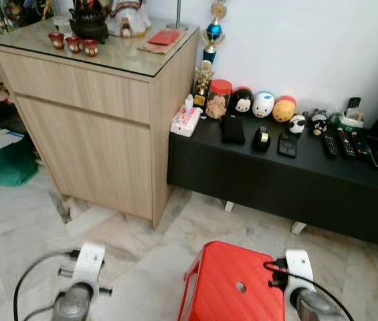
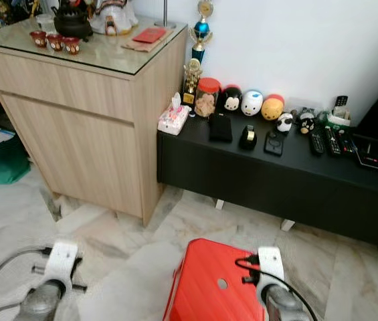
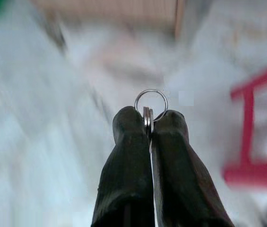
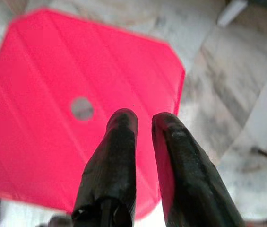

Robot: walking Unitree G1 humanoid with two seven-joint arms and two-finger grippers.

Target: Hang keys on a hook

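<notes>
My left gripper (image 3: 148, 119) is shut on the keys: a silver key ring (image 3: 150, 101) sticks out from between its two black fingertips, above the pale marble floor. The left arm (image 1: 81, 281) hangs low at the bottom left of the eye views. My right gripper (image 4: 142, 124) hovers over a red plastic stool (image 4: 67, 118), with a narrow gap between its fingers and nothing held. The right arm (image 1: 300, 281) sits at the bottom right, beside the stool (image 1: 232, 284).
A light wood cabinet (image 1: 95, 127) with a glass top carrying a teapot and small red cups stands ahead on the left. A low black console (image 1: 289, 180) along the white wall holds round figurines, a trophy, a tissue box and remotes. A green bag (image 1: 1, 160) lies far left.
</notes>
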